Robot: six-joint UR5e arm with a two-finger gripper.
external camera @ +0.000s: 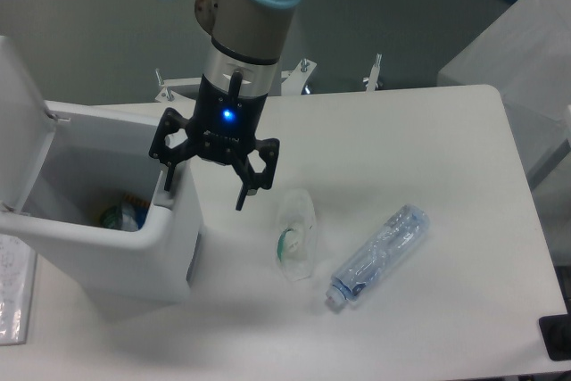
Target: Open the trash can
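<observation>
End effector fingers apart, one tip at trash can right rim, left edge of desk. Lid upright: opening step looks complete. Next: lift clear.

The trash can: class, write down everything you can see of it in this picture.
The trash can is a large white boxy bin that looks plastic, with rounded corners, standing on the table's left side. Its flat lid stands swung up at the far left, exposing colourful rubbish inside. One finger of the open gripper reaches down at its right rim; contact is unclear.
</observation>
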